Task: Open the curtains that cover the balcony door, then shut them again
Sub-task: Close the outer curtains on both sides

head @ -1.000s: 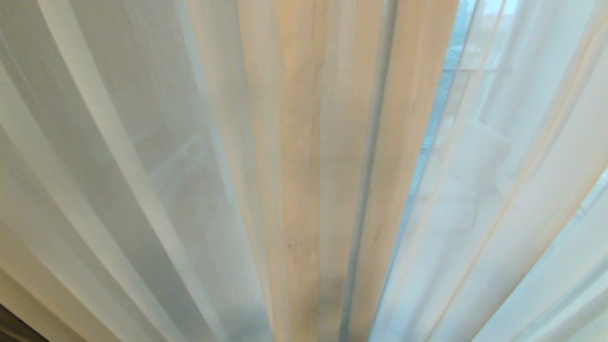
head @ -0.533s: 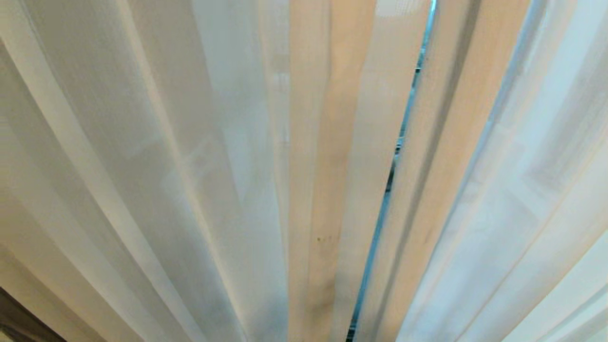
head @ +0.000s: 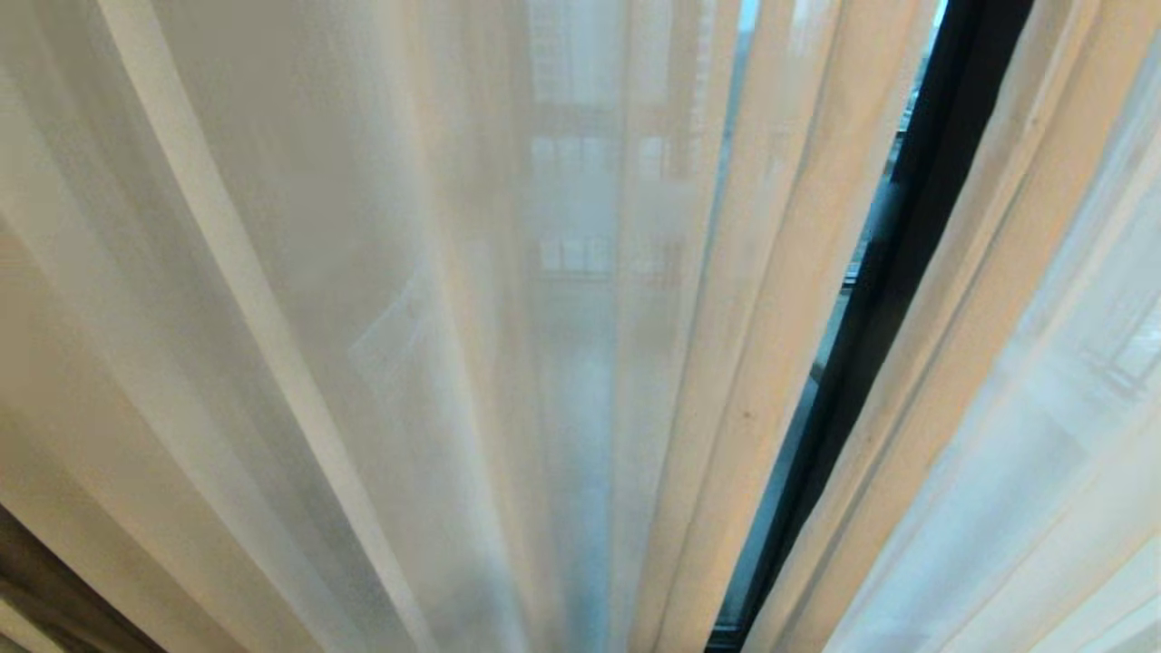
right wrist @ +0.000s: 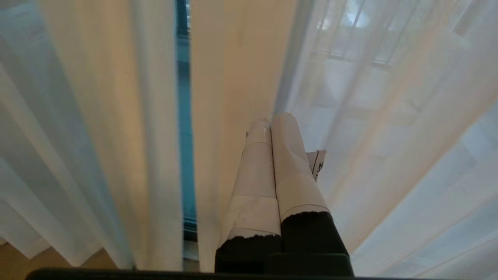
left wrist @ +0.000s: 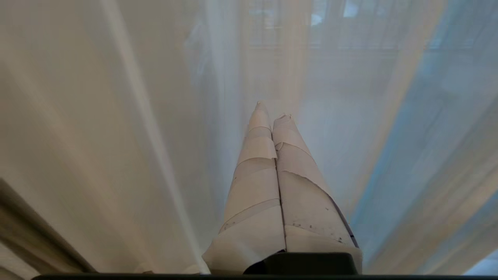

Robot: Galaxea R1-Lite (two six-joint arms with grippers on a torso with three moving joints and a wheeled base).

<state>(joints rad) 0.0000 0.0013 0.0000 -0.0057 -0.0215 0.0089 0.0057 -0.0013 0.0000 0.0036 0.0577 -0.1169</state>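
Observation:
Cream-beige curtains (head: pixel 780 299) hang in long vertical folds right in front of me, with thin white sheer fabric (head: pixel 381 272) on both sides. A slit between two beige folds shows the black frame of the balcony door (head: pixel 916 254). Neither arm is in the head view. In the left wrist view my left gripper (left wrist: pixel 272 113) is shut, with nothing between its white-taped fingers, pointing at sheer fabric (left wrist: pixel 155 116). My right gripper (right wrist: pixel 272 118) is shut and empty too, its tips close before a beige fold (right wrist: pixel 233 77) next to the slit with glass (right wrist: pixel 186 116) behind it.
Fabric fills almost every view. Buildings (head: pixel 580 181) and a railing (right wrist: pixel 350 58) show dimly through the sheer. A dark strip (head: pixel 45 599) sits at the lower left corner of the head view. Tan floor (right wrist: pixel 23 260) shows under the hem.
The whole head view has shifted, so the camera has moved. The beige folds now stand further right, and the slit between them shows wider, with the black frame in it.

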